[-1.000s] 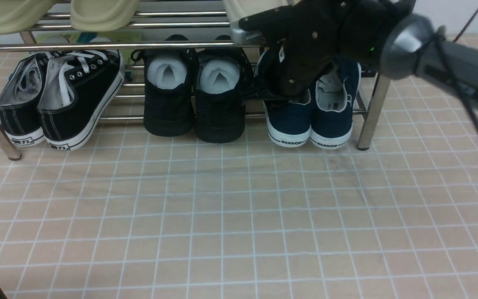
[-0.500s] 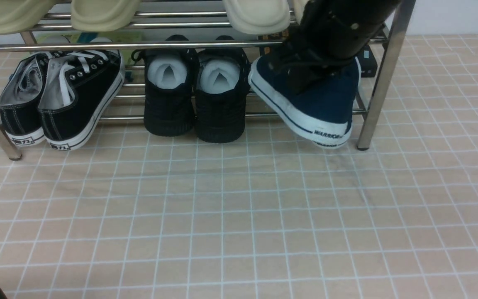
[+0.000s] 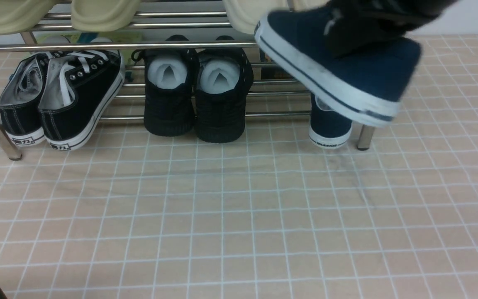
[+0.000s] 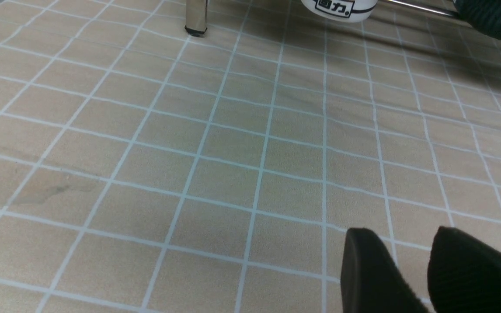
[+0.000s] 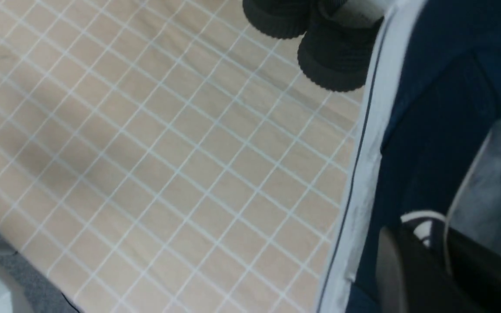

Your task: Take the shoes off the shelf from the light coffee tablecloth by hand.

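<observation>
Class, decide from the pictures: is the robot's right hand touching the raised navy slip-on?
Touching. The right wrist view shows the right hand closed on the side wall of the raised navy slip-on, one finger outside, one inside.

Navy slip-on (image 3: 305, 50) lifted higher, now clear of mate (image 3: 330, 122)

A navy canvas shoe (image 5: 433, 143) with a white sole hung pinched by its side between the right gripper's dark fingertips (image 5: 424, 261), above the white-gridded beige tablecloth (image 5: 215, 169), where black shoes (image 5: 337, 56) showed.
</observation>
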Robot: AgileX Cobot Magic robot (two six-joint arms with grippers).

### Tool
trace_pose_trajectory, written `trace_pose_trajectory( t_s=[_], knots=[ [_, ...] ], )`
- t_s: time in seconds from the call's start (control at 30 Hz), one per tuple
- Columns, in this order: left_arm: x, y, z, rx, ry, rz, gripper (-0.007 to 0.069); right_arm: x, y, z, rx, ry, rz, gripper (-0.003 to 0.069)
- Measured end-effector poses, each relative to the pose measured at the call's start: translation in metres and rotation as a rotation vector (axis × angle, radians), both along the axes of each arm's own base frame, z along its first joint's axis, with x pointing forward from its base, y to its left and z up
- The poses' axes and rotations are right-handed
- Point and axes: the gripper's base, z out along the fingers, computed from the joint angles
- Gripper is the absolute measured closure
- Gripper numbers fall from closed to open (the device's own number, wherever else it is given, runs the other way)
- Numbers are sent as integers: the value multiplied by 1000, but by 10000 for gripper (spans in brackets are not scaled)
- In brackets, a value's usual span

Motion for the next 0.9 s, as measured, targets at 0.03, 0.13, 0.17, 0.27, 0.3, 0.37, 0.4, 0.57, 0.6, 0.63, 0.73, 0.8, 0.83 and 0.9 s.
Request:
trace_pose_trajectory(
  t_s=[0.03, 0.13, 0.17, 0.27, 0.3, 0.37, 0.4, 0.57, 0.6, 0.63, 0.73, 0.8, 0.83, 0.9],
  knots=[
    [0, 0, 0, 0, 0, 0, 384, -8, -4, -1, 4, 8, 7, 610],
    [0, 0, 0, 0, 0, 0, 384, -23, -10, -12, 14, 66, 26, 610],
    [0, 0, 0, 0, 0, 0, 384, -27, -9, -24, 9, 116, 34, 610],
    [0, 0, 0, 0, 0, 0, 384, -28, -5, -50, 1, 224, 49, 610],
    [0, 0, 0, 0, 0, 0, 384, -28, -3, -60, -7, 264, 51, 610],
    [0, 0, 0, 0, 0, 0, 384, -28, -2, -72, -20, 305, 54, 610],
    [0, 0, 0, 0, 0, 0, 384, -29, 2, -86, -44, 351, 62, 610],
    [0, 0, 0, 0, 0, 0, 384, -31, 19, -106, -98, 395, 88, 610],
    [0, 0, 0, 0, 0, 0, 384, -30, 24, -110, -103, 387, 86, 610],
    [0, 0, 0, 0, 0, 0, 384, -29, 30, -113, -106, 381, 85, 610],
    [0, 0, 0, 0, 0, 0, 384, -21, 42, -119, -109, 354, 59, 610],
    [0, 0, 0, 0, 0, 0, 384, -14, 54, -124, -116, 330, 29, 610],
    [0, 0, 0, 0, 0, 0, 384, -9, 61, -129, -129, 320, 12, 610],
    [0, 0, 0, 0, 0, 0, 384, -1, 71, -140, -166, 310, -19, 610]
  ],
)
